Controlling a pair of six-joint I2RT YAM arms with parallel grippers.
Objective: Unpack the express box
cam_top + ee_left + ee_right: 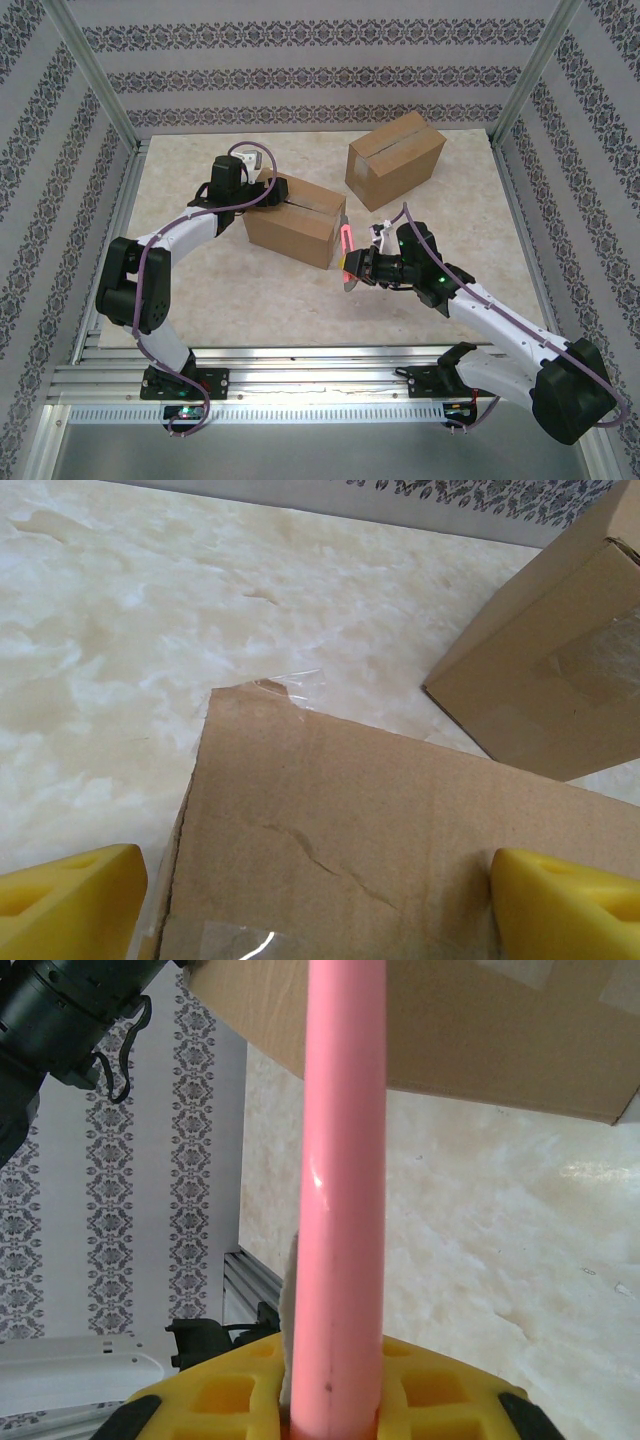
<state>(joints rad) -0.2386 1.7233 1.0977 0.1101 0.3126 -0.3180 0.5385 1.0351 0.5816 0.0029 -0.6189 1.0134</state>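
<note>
Boxes: 2, brown cardboard, both on pale marbled worktop (250,300). Centre box (295,215) in middle of overhead frame, clear tape scraps on its top. Second box (395,158) up and right of it, apart, tape strip along top.

Hands: 2. Left hand (268,190) spread wide over centre box's upper-left top edge; in wrist view 1 yellow finger (65,900) at each lower corner, cardboard between.

Right hand (352,262) pinching 1 pink stick-shaped tool (346,245), just right of centre box.
</note>
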